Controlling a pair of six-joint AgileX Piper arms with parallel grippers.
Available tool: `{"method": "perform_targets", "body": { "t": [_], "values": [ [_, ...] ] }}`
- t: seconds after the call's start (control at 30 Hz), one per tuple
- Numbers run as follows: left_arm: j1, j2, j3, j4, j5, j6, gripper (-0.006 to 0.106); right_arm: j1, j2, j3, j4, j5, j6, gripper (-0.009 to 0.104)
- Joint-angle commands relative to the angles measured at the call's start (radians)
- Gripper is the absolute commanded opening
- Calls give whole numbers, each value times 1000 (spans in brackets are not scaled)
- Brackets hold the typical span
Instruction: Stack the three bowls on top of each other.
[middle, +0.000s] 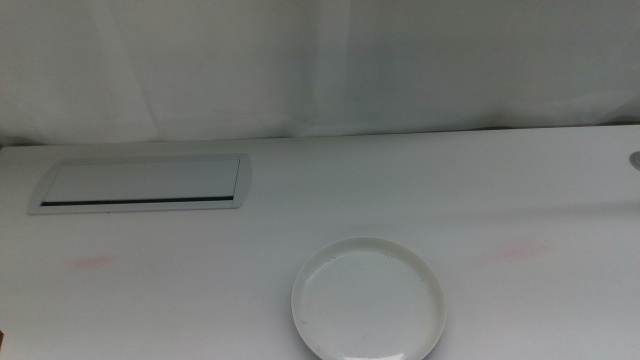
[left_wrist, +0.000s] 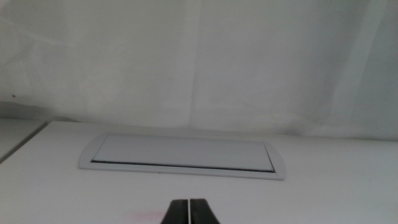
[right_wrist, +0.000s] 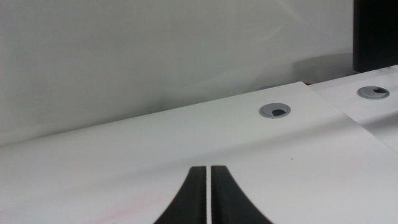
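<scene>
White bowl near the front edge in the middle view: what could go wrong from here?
Only the white bowl shows; the other bowls are out of view, so stacking may stall. It sits at the picture's bottom edge, so a nudge might push it out of sight. Left gripper and right gripper wait shut, and must open first.

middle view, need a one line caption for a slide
A lone white bowl sits near the front edge of the white table, a flat rectangular panel set in at back left, no arms in view.

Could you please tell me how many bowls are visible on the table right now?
1: a white bowl near the table's front edge in the middle view. Others may lie outside the views.
</scene>
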Motion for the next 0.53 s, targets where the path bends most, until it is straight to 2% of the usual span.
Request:
{"method": "perform_targets", "body": {
  "t": [0.0,0.07,0.27,0.5],
  "values": [
    [-2,-35,39,-3,-13,-4,-2,3,-36,30,-16,-74,-1,-3],
    [-2,-35,39,-3,-13,-4,-2,3,-34,56,-14,-103,-1,-3],
    [-2,-35,39,-3,-13,-4,-2,3,-34,59,-5,37,-1,-3],
    [-2,-35,39,-3,-13,-4,-2,3,-34,59,-5,47,-1,-3]
  ]
}}
